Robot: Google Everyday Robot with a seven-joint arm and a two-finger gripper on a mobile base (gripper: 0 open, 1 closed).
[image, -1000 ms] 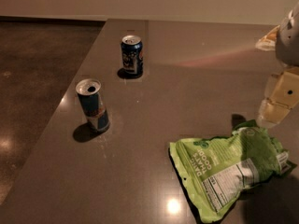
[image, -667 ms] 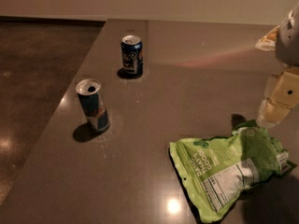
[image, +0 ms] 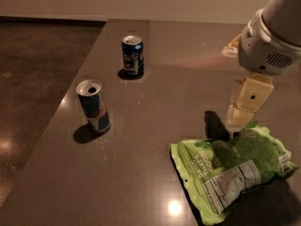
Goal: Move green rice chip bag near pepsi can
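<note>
The green rice chip bag (image: 230,166) lies flat on the dark table at the lower right, its white nutrition panel facing up. The pepsi can (image: 133,55) stands upright at the back, left of the middle, far from the bag. My gripper (image: 242,114), cream-coloured under a white wrist housing (image: 270,46), hangs at the right, high above the bag's far edge. It does not touch the bag.
A slimmer blue-and-silver can (image: 94,106) with an open top stands near the table's left edge (image: 56,112), left of both the bag and the pepsi can. A dark floor lies beyond that edge. A wall runs along the back.
My arm and gripper have shifted a little to the left, over the bag's far edge. The bag and both cans have not moved.
</note>
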